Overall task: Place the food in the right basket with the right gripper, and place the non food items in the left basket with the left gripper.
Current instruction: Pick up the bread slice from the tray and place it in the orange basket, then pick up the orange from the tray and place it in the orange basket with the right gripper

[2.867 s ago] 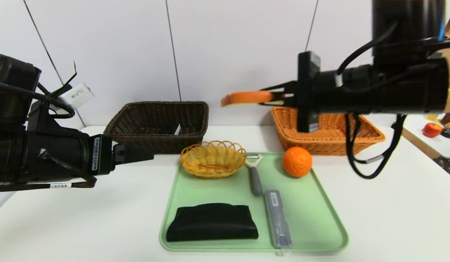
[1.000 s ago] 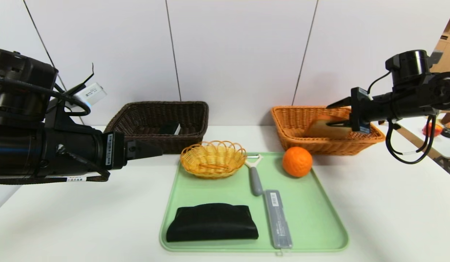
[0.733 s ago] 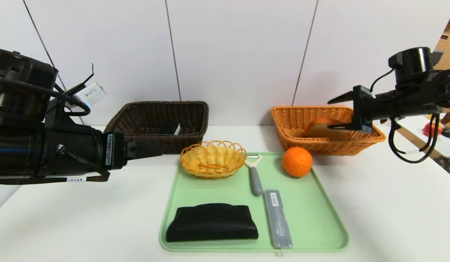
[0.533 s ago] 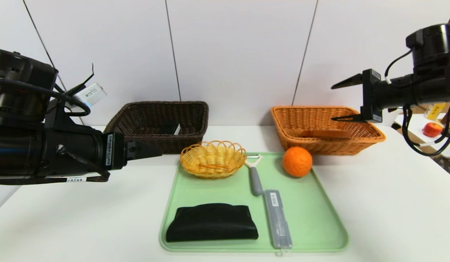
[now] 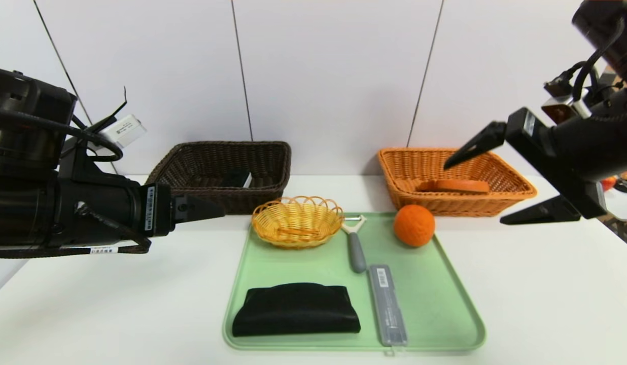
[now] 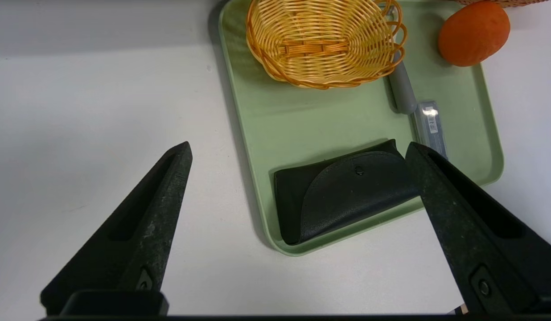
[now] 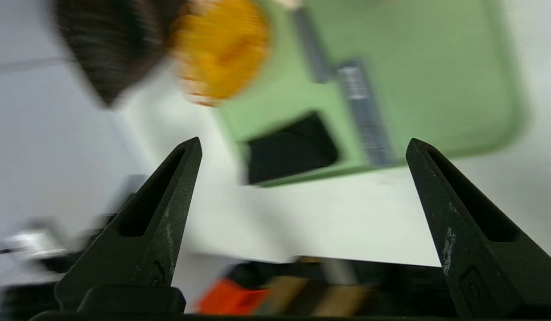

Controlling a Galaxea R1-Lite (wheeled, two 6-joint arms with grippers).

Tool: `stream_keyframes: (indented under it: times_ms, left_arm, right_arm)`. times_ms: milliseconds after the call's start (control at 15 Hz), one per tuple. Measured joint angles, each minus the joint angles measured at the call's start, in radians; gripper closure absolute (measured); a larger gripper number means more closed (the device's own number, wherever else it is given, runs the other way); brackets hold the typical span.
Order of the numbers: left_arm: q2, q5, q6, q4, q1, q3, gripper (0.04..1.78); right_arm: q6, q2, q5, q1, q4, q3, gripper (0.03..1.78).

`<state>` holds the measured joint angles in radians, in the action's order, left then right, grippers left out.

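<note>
Over on the right, the black two-fingered right gripper (image 5: 488,185) hangs in the air beside the orange-tan wicker right basket (image 5: 516,191), jaws spread wide and holding nothing. Inside that basket lies the thick bread slice with its orange-brown crust (image 5: 456,185), flat on the weave. Next up, by my reading, is the round orange fruit with dimpled skin (image 5: 414,225), sitting at the far right corner of the pale green tray (image 5: 445,309), just in front of the basket. It looks firm and fairly hefty, and being round it may roll off a glancing touch, so the fingers should straddle its widest part. Across the table, the black left gripper (image 6: 298,225) hovers above the tabletop, jaws equally wide and empty, looking at the black folded fabric pouch (image 6: 342,191). That pouch looks soft and light; a pinch across its narrow width should do.
</note>
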<state>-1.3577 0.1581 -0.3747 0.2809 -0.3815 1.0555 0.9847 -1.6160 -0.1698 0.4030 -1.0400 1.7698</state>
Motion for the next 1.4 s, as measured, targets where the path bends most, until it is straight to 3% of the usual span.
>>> stream_keyframes:
  times_ms: [133, 267, 467, 533, 733, 1400]
  left_arm:
    - [0.008, 0.000, 0.000, 0.000, 0.000, 0.000, 0.13]
    - [0.018, 0.000, 0.000, 0.000, 0.000, 0.000, 0.13]
    - [0.038, -0.002, 0.000, 0.005, 0.000, -0.006, 0.13]
    - [0.042, -0.002, 0.000, 0.005, -0.001, -0.009, 0.13]
    - [0.053, -0.002, 0.001, 0.004, 0.000, -0.019, 0.13]
    - [0.058, -0.004, 0.004, 0.001, 0.001, -0.020, 0.13]
  right_arm:
    - [-0.141, -0.025, 0.128, 0.032, -0.054, -0.060, 0.20]
    - [-0.274, -0.061, 0.202, 0.034, -0.043, -0.122, 0.18]
    - [-0.349, -0.133, 0.334, 0.053, 0.053, -0.148, 0.15]
    - [-0.373, -0.154, 0.358, 0.068, 0.089, -0.149, 0.15]
    - [-0.417, -0.220, 0.398, 0.098, 0.171, -0.132, 0.13]
    - [-0.410, -0.428, 0.409, 0.088, 0.199, -0.001, 0.12]
